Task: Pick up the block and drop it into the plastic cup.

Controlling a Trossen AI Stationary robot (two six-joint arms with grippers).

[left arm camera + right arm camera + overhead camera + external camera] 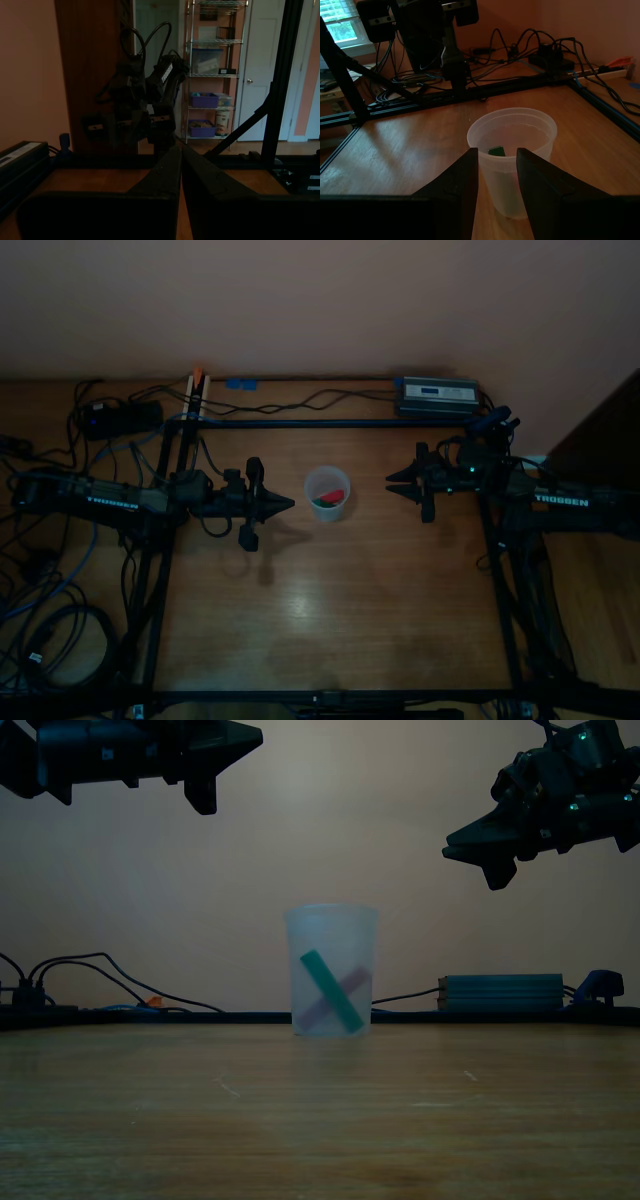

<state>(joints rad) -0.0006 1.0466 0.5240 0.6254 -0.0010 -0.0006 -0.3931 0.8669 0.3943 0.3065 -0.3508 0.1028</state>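
Observation:
The plastic cup (327,493) is translucent and stands upright mid-table between the two arms. Inside it lies the reddish block (334,497), crossed with a dark green piece (321,502). In the exterior view the block (322,1007) leans against the green piece (333,990) behind the cup (331,925) wall. My left gripper (287,504) is shut and empty, raised at the top view's left of the cup; its fingers (165,170) press together. My right gripper (497,150) is open and empty, hanging above and just short of the cup (530,125), with the green piece (496,150) showing between its jaws.
A black frame (330,423) borders the wooden table. Cables and a power strip (120,418) lie at the top view's back left. A grey box (437,395) sits at the back right. Bare wood (330,610) lies in front of the cup.

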